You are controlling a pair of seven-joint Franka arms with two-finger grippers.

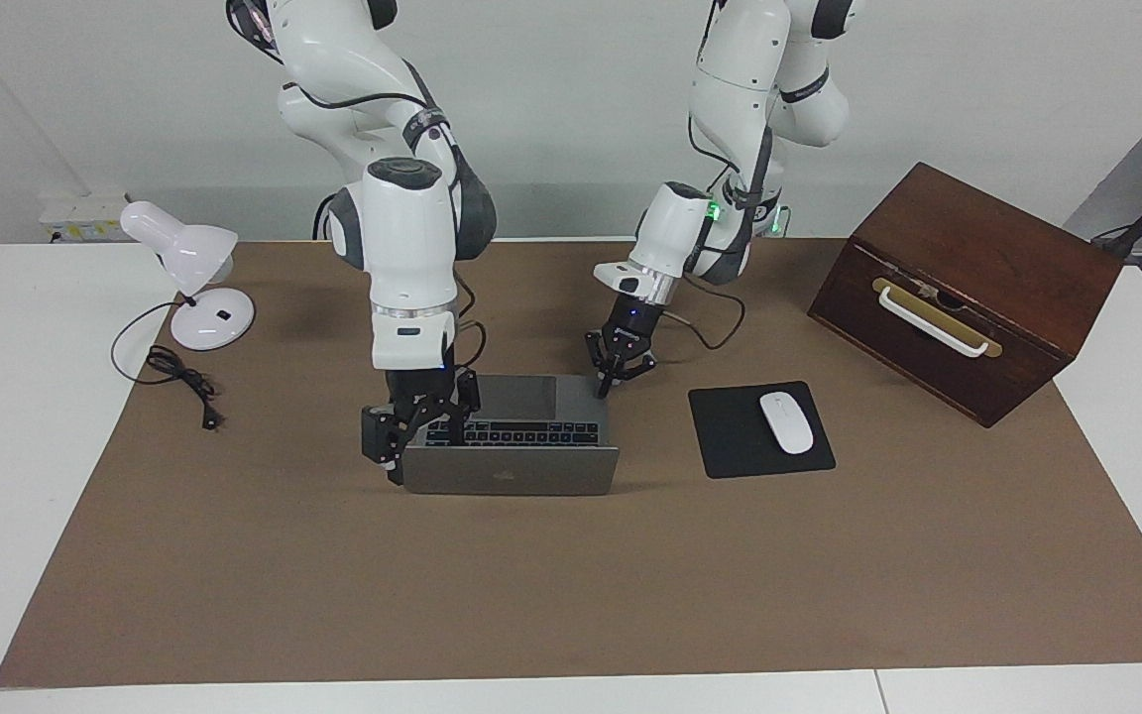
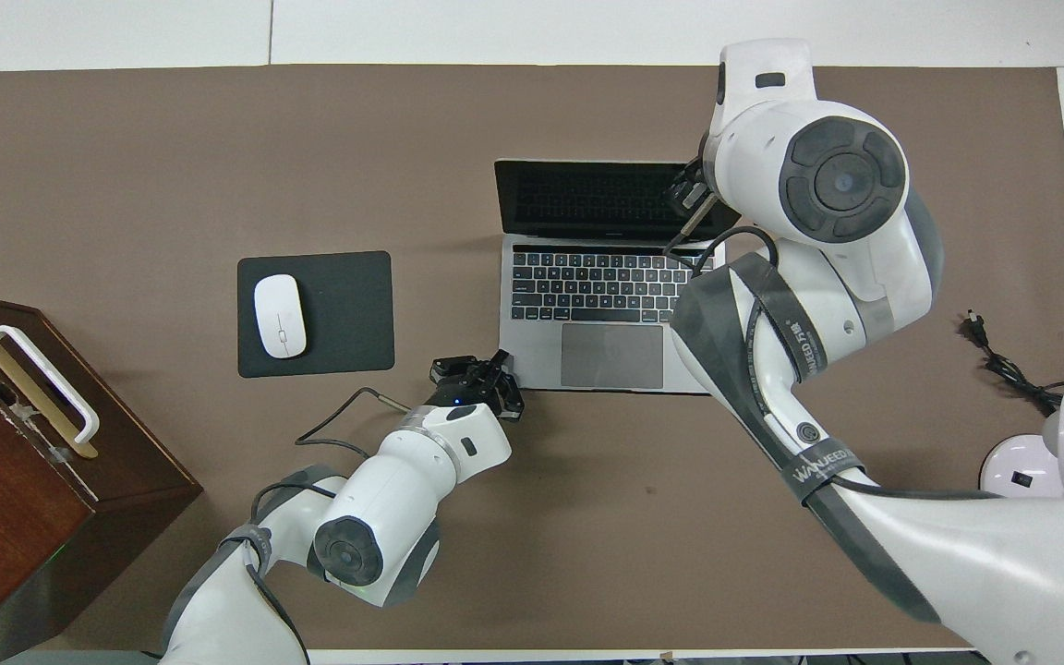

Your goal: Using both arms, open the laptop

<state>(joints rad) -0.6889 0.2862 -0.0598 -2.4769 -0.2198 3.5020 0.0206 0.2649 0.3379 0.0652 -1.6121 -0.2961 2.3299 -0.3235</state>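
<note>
Brown mat: covers most of the white table; all items below sit on it.

Wooden box: dark brown, white handle on a brass plate, at the left arm's end of the table, tilted.

Laptop: thin silver-grey, mid-table, open. Long axis runs across the table from one arm's end toward the other. Base lies flat; trackpad edge faces the robots, hinge edge farther from them. Lid is tipped well back past upright (in the facing view its grey back, with a dark logo, shows as a low band). Dark screen, dark keyboard and grey trackpad are all exposed in the overhead view.

Desk lamp: white, at the right arm's end, its black cord coiled beside it.

Mouse pad: black, just beside the laptop toward the left arm's end; apart from it.

Mouse: white, on the mouse pad.

Right gripper: at the lid's top corner toward the right arm's end, over the screen; its fingers are wide open.

Left gripper: fingertips clenched together, empty, tips at the base's corner nearest the robots on the left arm's end.
</note>
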